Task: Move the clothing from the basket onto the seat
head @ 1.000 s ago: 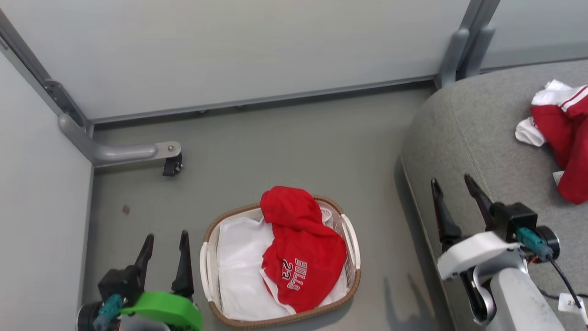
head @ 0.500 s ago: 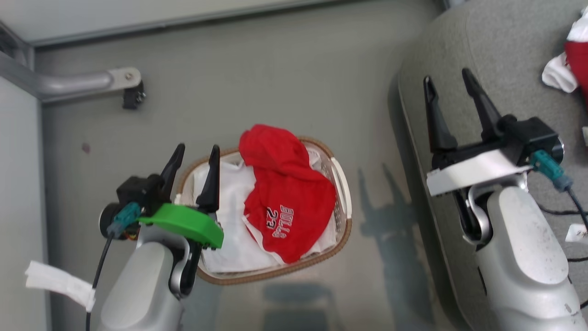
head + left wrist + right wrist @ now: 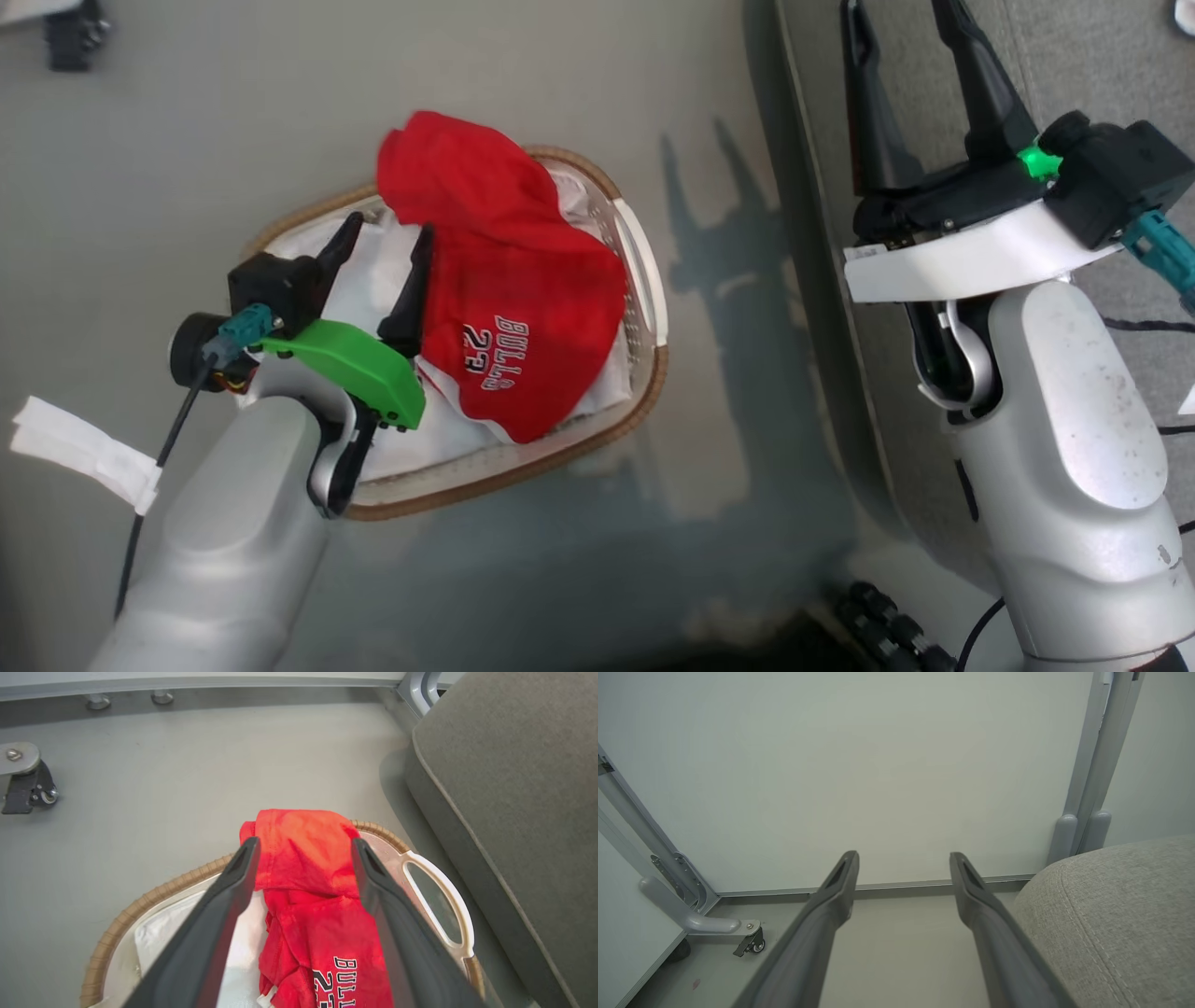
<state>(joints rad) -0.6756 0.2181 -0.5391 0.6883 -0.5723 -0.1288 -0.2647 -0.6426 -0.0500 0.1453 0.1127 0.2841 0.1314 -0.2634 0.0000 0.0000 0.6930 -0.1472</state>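
I see red sports clothing (image 3: pixel 504 271) with white BULLS 23 letters. The laundry basket (image 3: pixel 656 373) is white with a brown woven rim. Its liner (image 3: pixel 372 280) is white. The sofa cushion (image 3: pixel 514 788) is grey.

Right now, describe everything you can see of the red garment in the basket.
The clothing is red fabric, crumpled into a heap, with white "BULLS 23" lettering and white trim at its near edge. It lies in the basket, on the white liner, its far end humped over the woven rim. The open left gripper hangs by it, not closed on it.
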